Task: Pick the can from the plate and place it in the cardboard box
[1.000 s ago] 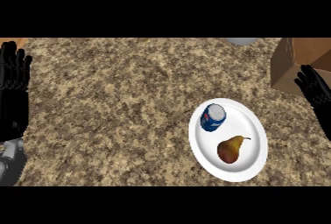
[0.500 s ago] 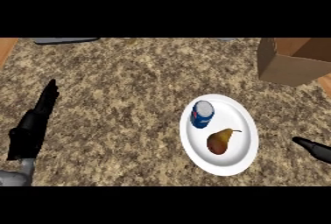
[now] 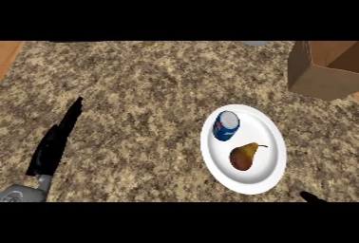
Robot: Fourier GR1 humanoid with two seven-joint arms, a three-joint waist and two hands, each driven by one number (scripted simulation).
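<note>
Reaching hasn't begun: your right hand [image 3: 310,196], fingers unreadable, sits just below the white round plate [image 3: 270,178]; blue can [image 3: 226,126] untouched, left hand [image 3: 54,144] flat-fingered far left.

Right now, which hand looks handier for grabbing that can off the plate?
Probably the right hand: it shows near the plate holding the can, with the cardboard box also on that side. The left hand lies far across the counter.
</note>
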